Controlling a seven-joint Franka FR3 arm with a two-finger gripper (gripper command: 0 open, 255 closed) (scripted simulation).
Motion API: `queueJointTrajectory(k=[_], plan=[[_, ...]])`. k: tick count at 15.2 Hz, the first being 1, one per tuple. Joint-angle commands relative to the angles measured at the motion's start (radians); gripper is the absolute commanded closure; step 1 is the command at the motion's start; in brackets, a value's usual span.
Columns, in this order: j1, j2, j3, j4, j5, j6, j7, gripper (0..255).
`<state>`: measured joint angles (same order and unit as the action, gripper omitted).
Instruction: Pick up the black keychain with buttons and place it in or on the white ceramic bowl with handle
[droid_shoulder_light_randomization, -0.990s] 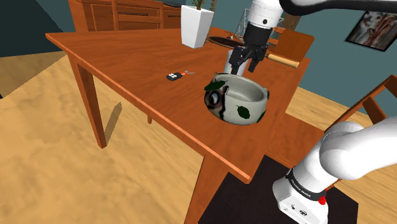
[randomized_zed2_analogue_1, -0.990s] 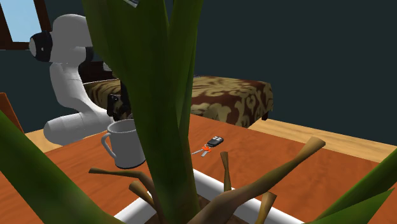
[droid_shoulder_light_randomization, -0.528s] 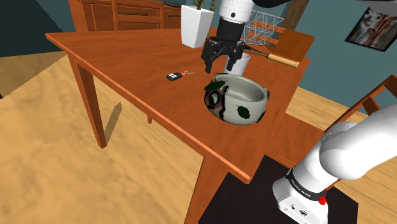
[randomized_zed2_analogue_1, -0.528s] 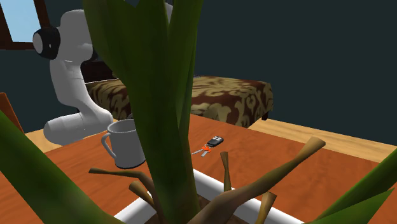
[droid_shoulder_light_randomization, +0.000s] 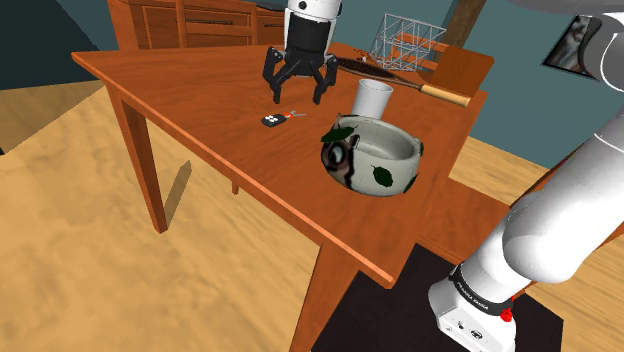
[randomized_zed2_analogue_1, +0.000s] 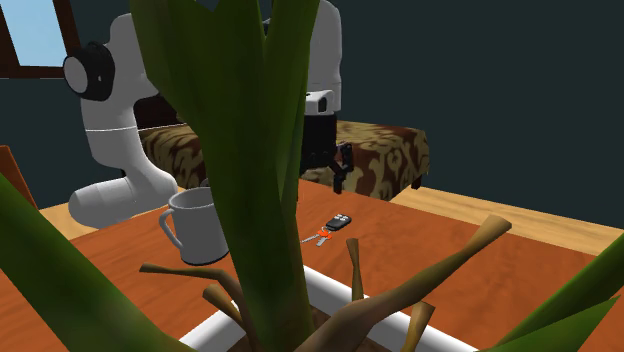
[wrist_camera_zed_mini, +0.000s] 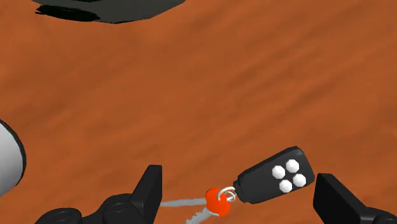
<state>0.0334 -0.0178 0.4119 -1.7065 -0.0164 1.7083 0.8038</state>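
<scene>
**A:** Centre of figure. How does the hand (droid_shoulder_light_randomization: 297, 96) stand?

**B:** It points down over the desk (droid_shoulder_light_randomization: 200, 95) and hangs clear of the wood. Its two black fingers (wrist_camera_zed_mini: 147, 191) are spread wide and clasp nothing.

**A:** What lies beneath it?

**B:** The black keychain (wrist_camera_zed_mini: 275, 180), a dark fob with four white buttons. A small ring joins it to a red tag (wrist_camera_zed_mini: 217, 200) and silver keys (wrist_camera_zed_mini: 181, 205). It lies flat on the desk. In the wrist view it sits between the fingers, closer to one of them, and touches neither.

**A:** Where is the receptacle?

**B:** The bowl (droid_shoulder_light_randomization: 372, 157) is pale with green leaf markings and has a small lug on its rim. It rests on the desk to the shoulder view's right of the keychain, near it but apart.

**A:** Other items?

**B:** A plain white cup (droid_shoulder_light_randomization: 373, 97) stands upright just beyond the bowl, and the second exterior view shows its handle. A wire basket (droid_shoulder_light_randomization: 405, 40) stands towards the desk's far edge, with a wooden-handled utensil (droid_shoulder_light_randomization: 447, 96) lying near it. Broad green leaves (randomized_zed2_analogue_1: 240, 150) cross the foreground of the second exterior view. A patterned sofa (randomized_zed2_analogue_1: 390, 150) stands behind the arm.
</scene>
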Motion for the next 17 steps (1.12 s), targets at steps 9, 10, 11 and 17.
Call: queueJointTrajectory(k=[9, 10, 11, 17], plan=[[0.027, 0.13, 0.021, 0.056, -0.041, 0.066, 0.1, 0], [0.026, 0.13, 0.02, 0.035, -0.042, 0.088, 0.1, 0], [0.026, 0.129, 0.02, 0.035, -0.042, 0.088, 0.1, 0], [0.026, 0.13, 0.02, 0.035, -0.042, 0.088, 0.1, 0]])
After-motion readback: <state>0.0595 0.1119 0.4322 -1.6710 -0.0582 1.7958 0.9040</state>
